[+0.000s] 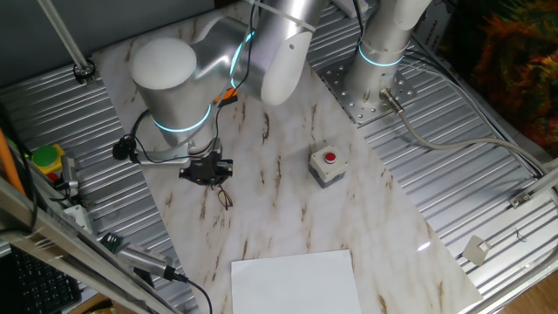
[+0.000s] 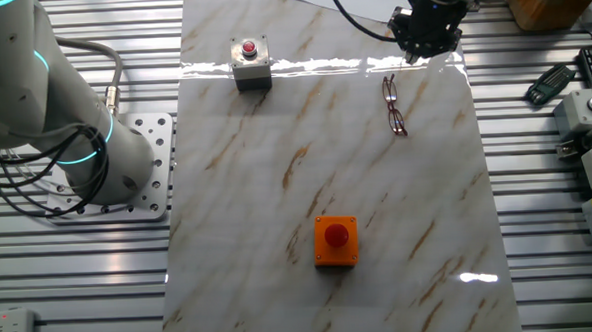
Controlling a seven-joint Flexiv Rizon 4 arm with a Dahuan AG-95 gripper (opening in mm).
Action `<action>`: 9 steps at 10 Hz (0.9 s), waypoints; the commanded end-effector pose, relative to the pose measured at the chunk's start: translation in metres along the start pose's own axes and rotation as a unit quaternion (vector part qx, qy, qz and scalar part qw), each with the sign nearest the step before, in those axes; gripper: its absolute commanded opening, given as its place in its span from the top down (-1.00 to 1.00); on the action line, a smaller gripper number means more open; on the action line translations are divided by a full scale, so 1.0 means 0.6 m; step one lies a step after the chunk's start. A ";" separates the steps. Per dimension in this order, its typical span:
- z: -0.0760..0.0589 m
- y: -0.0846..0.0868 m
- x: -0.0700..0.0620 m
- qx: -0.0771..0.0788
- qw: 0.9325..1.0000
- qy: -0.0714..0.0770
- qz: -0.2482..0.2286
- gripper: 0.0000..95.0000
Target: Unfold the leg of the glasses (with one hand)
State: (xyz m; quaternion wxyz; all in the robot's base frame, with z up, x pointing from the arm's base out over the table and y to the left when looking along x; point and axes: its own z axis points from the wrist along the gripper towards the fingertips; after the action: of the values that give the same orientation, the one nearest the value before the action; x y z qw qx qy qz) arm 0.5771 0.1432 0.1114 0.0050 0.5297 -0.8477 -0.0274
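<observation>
One pair of glasses [image 2: 394, 106] is lying flat on the marble-look table [image 2: 326, 165], and that's really the only small thing near the arm's business end. In the other fixed view they sit just below the black gripper [image 2: 428, 42], a bit off to its left side in the picture, close but not touching it, with a clear strip of tabletop between them. From one fixed view it's the same story: the gripper [image 1: 209, 171] hangs under the big white wrist, and the glasses [image 1: 225, 197] are on the table just beside and slightly in front of it, looking like a thin dark squiggle of wire. The frame is reddish-brown and super thin, and I honestly can't make out how the legs lie at this size. As for the gripper itself, it's got nothing in it, but the fingers are just a dark blob in both views, so I can't tell whether the jaws are spread or closed. Elsewhere on the table, well apart from the glasses, there's a grey box with a red button [image 2: 249, 61] up near the bright reflection strip, and an orange box with a red button [image 2: 334, 241] further down the middle. A white sheet of paper [image 1: 293, 281] lies at the table edge in one fixed view, near the glasses' end of the table.
</observation>
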 end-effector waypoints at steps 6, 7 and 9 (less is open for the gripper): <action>0.006 0.002 -0.014 0.010 1.000 0.005 0.013 1.00; 0.012 0.006 -0.028 0.011 1.000 0.007 0.010 1.00; 0.013 0.007 -0.031 0.010 1.000 0.005 -0.002 1.00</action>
State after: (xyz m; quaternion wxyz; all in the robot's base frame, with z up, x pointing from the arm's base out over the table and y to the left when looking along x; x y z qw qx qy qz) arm 0.5833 0.1635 0.1027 0.0065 0.5309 -0.8473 -0.0167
